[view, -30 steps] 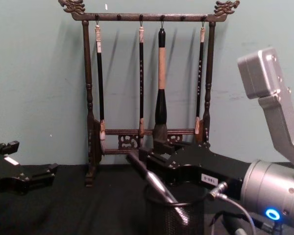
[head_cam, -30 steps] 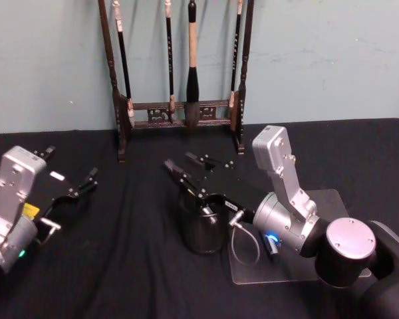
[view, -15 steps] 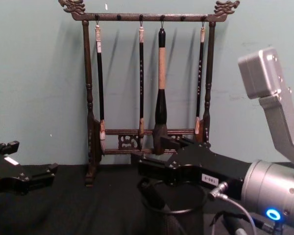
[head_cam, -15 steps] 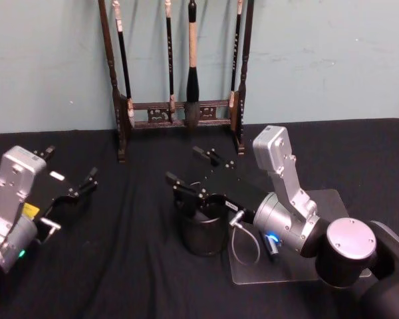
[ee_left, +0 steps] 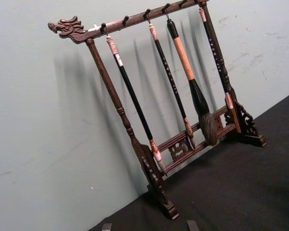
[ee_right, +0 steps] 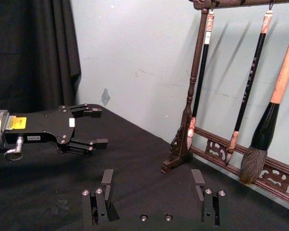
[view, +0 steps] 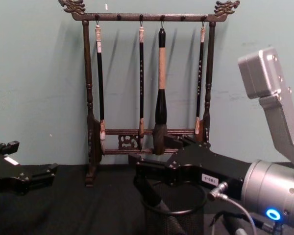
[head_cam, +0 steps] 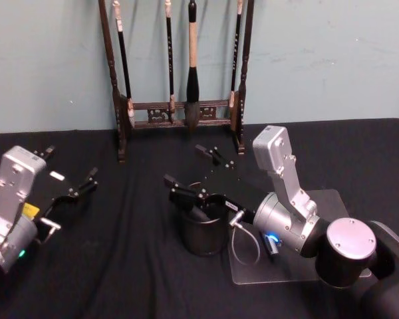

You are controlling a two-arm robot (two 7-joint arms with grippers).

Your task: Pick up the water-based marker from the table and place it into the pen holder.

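The pen holder (head_cam: 201, 238) stands on the table (head_cam: 120, 272) near the middle. The water-based marker (view: 150, 197), a dark stick, leans slanted inside the pen holder (view: 186, 220), its upper end just above the rim. My right gripper (head_cam: 193, 174) hovers right over the cup, open, with nothing between its fingers; in the right wrist view the right gripper (ee_right: 151, 183) also stands wide open. My left gripper (head_cam: 72, 167) rests open at the table's left side, well away from the holder, and in the chest view the left gripper (view: 29, 159) sits at the left edge.
A tall dark wooden brush rack (head_cam: 179, 113) with several hanging brushes stands at the back against the wall, just behind the right gripper. A clear flat plate (head_cam: 332, 199) lies on the table under my right arm.
A second ago my right gripper held the marker slanted over the holder. It has opened since, and the marker has slid down into the cup. The left arm has not moved.
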